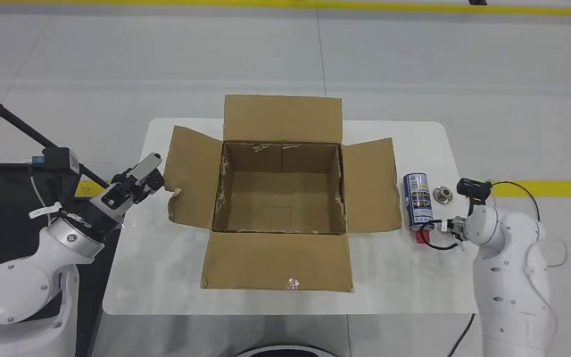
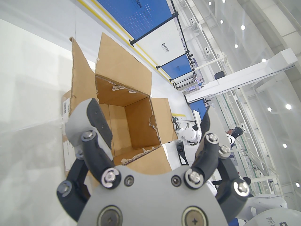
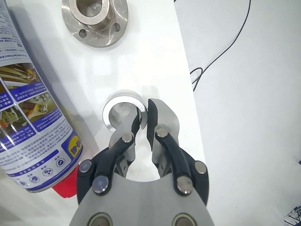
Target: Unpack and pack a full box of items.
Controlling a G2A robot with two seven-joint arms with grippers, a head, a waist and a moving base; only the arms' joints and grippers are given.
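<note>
The right gripper (image 3: 143,113) is clamped across the wall of the metal ring (image 3: 106,115), one finger in the bore, near the right edge of the table (image 1: 393,286). The ring is judged rigid, dense and slick, so grip the wall squarely. The spray can (image 3: 30,109) and flange (image 3: 68,19) lie just beside it. The left gripper (image 2: 150,108), jaws apart, hangs left of the open box (image 1: 219,187).

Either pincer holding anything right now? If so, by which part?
Right pincer pinches the metal ring by its wall, one finger inside, one outside. Left pincer is open, empty.
</note>
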